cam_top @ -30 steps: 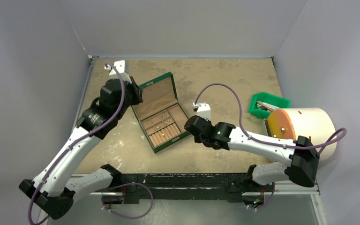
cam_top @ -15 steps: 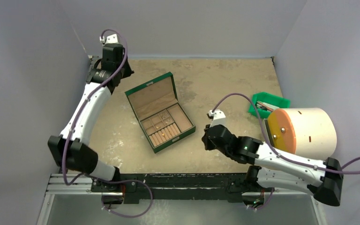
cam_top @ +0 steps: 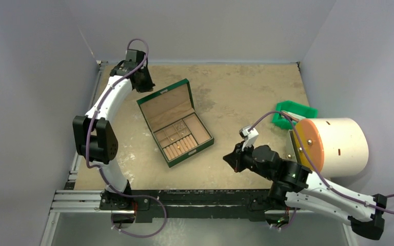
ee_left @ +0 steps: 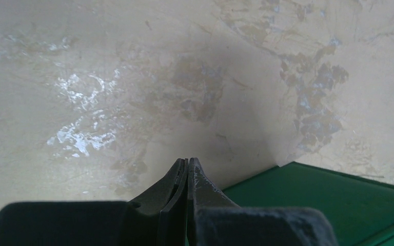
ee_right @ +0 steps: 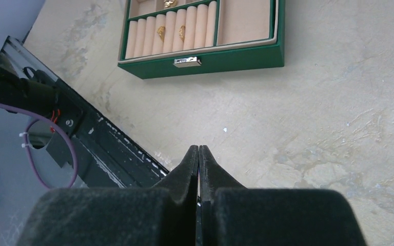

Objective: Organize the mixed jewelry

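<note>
The green box (cam_top: 177, 125) lies open mid-table, lid back, tan compartments showing. In the right wrist view the box (ee_right: 236, 59) shows small gold-toned jewelry pieces (ee_right: 161, 32) tucked in its ring rolls. No loose silver pieces show on the table. My left gripper (cam_top: 145, 83) is shut and empty at the back left, just beyond the lid's far corner; its tips (ee_left: 187, 161) hover over bare table beside the green lid (ee_left: 338, 200). My right gripper (cam_top: 230, 159) is shut and empty near the front edge, right of the box, with its tips (ee_right: 199, 148) over the table.
A small green bin (cam_top: 293, 114) with metal parts stands at the right. A white cylinder with an orange face (cam_top: 333, 146) lies beside it. The black mounting rail (cam_top: 184, 197) runs along the front edge. Grey walls close the back and sides.
My left arm has come down at the back left. My right arm has drawn back from the box toward the front right. Both stay shut.
</note>
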`<state>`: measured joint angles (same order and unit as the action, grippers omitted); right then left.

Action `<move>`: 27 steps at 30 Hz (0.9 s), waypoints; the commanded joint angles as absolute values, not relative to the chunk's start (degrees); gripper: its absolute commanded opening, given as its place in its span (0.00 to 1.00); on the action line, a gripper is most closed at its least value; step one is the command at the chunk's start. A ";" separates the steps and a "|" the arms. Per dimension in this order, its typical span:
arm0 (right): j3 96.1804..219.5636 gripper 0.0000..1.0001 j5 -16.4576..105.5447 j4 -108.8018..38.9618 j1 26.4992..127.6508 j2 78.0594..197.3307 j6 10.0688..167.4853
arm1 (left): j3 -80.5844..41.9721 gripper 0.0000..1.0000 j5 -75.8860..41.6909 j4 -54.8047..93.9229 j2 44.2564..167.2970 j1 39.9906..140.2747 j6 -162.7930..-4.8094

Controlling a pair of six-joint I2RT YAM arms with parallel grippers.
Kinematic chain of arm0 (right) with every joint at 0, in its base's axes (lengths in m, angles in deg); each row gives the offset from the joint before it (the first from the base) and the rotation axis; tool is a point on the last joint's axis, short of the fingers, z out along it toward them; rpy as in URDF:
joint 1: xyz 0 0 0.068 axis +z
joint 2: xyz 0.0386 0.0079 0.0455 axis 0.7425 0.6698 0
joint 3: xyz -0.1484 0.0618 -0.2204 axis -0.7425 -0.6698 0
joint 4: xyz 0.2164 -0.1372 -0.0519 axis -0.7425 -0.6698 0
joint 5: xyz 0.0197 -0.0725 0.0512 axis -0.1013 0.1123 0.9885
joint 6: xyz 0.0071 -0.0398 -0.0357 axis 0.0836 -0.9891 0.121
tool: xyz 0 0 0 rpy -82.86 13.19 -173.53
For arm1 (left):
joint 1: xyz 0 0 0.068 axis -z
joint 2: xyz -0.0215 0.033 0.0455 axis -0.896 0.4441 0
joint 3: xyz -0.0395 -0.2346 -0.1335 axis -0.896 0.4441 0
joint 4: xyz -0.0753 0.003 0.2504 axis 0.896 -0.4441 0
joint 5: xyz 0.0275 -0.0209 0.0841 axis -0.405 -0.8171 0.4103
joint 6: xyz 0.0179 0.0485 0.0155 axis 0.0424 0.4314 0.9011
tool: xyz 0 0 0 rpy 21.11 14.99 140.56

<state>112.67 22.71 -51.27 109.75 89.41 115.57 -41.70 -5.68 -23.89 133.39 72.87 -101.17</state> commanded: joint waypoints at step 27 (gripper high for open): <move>119.75 0.00 20.86 -55.58 109.64 93.78 117.09 | -18.33 0.00 -23.08 -22.80 107.66 89.74 -106.40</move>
<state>115.45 22.86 -55.73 109.75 90.92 116.14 -21.81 -23.47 -25.74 112.72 89.54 -104.21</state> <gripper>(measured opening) 0.004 0.007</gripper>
